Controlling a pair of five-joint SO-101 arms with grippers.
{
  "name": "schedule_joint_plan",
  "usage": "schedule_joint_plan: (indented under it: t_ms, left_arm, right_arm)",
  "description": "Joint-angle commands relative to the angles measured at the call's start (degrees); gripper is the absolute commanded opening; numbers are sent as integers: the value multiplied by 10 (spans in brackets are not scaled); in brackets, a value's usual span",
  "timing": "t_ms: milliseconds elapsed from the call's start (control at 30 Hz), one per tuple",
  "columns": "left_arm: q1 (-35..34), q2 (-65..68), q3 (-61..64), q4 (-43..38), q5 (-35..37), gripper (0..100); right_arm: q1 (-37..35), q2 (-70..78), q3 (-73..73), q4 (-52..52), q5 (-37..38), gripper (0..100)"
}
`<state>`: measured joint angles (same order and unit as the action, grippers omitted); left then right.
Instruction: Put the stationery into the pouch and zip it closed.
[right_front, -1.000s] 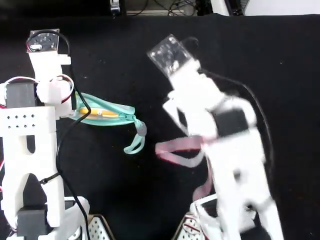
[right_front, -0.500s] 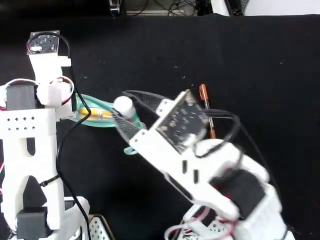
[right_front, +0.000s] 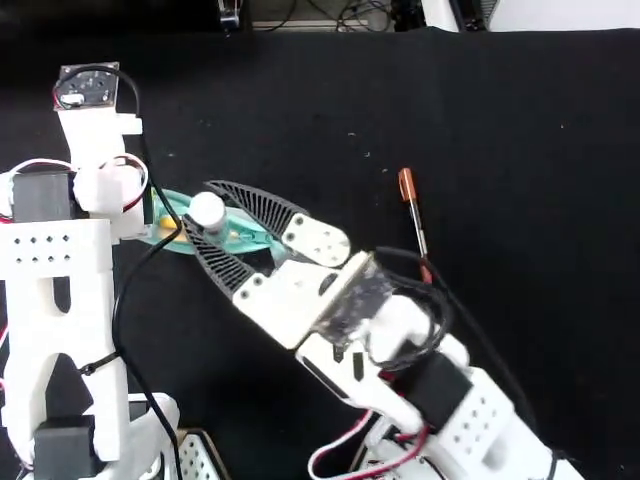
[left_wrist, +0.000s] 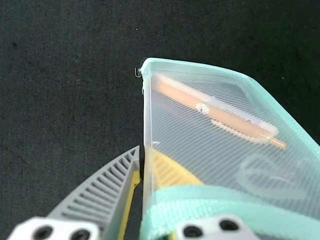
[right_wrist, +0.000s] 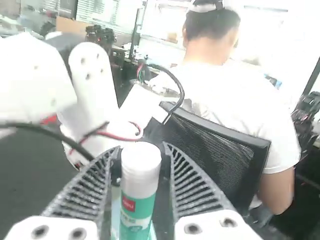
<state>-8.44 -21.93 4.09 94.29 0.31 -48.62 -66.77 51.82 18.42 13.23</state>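
Observation:
The see-through pouch (right_front: 225, 232) with a teal zip edge lies left of the table's middle. My left gripper (right_front: 158, 222) is shut on its end. In the left wrist view the pouch (left_wrist: 220, 145) holds an orange pen (left_wrist: 215, 112), and the left gripper (left_wrist: 142, 162) pinches the pouch's edge. My right gripper (right_front: 198, 210) is shut on a glue stick (right_front: 207, 210) with a white cap, held just over the pouch. The right wrist view has the glue stick (right_wrist: 137, 190) upright between the black fingers (right_wrist: 87, 187). A brown pen (right_front: 412, 215) lies on the cloth to the right.
The black cloth (right_front: 520, 150) covers the table, with open room at the back and right. The left arm's white body (right_front: 60, 290) stands along the left side, and the right arm's body (right_front: 400, 350) crosses the front middle. Cables hang by both bases.
The right arm has swung up and to the left, carrying the glue stick to just above the pouch. The left arm and pouch stayed put.

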Motion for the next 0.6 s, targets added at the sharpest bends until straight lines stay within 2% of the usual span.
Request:
schedule_joint_plan:
  t_ms: [0, 167, 400, 467, 567]
  left_arm:
    - [1, 4, 3, 6, 1, 30]
    - [1, 4, 2, 4, 1, 30]
    - [1, 4, 0, 4, 1, 30]
    - [1, 4, 1, 4, 1, 30]
    - [1, 4, 2, 4, 1, 30]
  right_arm:
    - [-5, 3, 45, -71, 38, 12]
    - [-3, 16, 120, -113, 74, 12]
    - [-3, 14, 167, -96, 97, 15]
    - [-6, 14, 130, -33, 93, 59]
    - [-7, 17, 22, 136, 79, 194]
